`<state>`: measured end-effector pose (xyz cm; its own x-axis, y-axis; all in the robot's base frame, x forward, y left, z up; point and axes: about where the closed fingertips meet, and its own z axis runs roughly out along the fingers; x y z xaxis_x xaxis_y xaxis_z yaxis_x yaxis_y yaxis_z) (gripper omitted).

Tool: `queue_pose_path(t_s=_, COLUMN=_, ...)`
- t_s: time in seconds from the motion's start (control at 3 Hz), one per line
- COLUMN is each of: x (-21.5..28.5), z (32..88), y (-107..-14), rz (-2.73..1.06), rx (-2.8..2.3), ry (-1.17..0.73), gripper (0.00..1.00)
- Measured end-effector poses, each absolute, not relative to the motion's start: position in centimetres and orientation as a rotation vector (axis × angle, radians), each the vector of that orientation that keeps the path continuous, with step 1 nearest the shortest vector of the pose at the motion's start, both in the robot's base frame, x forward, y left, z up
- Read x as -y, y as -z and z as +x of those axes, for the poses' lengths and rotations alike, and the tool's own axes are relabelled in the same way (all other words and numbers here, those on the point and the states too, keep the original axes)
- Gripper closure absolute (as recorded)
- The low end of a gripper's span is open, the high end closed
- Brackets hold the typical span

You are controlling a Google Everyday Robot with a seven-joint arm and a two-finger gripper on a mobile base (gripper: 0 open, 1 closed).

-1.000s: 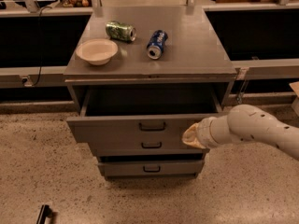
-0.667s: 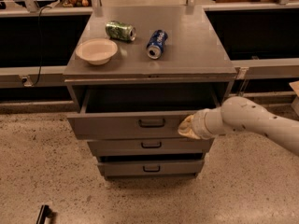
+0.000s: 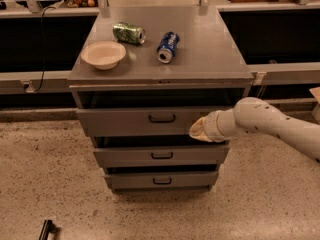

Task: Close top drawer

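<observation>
The top drawer (image 3: 125, 121) is a wide grey drawer with a dark loop handle (image 3: 162, 118) at its centre. It stands slightly open, with a narrow dark gap under the cabinet top (image 3: 210, 49). My gripper (image 3: 196, 131) reaches in from the right on a white arm (image 3: 270, 124) and sits against the right part of the drawer front, to the right of the handle.
On the cabinet top lie a green can (image 3: 128, 33), a blue can (image 3: 167, 46) and a white bowl (image 3: 103, 54). Two shallower drawers (image 3: 161, 155) (image 3: 161, 180) sit below. Dark shelving runs behind. A speckled floor (image 3: 45, 184) surrounds the cabinet.
The top drawer has slid inward and the gap above it has narrowed. My gripper has moved forward along with the drawer front.
</observation>
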<state>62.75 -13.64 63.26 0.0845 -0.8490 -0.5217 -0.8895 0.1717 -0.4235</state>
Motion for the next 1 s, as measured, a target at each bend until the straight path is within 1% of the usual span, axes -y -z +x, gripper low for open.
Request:
queue_pose_path(t_s=0.33, x=13.4, z=64.8, y=-63.7, rz=-1.659, rx=-1.701, ry=-0.062, gripper=1.0)
queue_pose_path(t_s=0.67, x=12.6, z=64.8, y=-64.7, rz=-1.661, rx=-1.677, ry=-0.12, gripper=1.0)
queue_pose_path(t_s=1.0, x=11.7, z=62.0, y=-66.4, rz=-1.682, rx=-1.636, ry=-0.192, gripper=1.0)
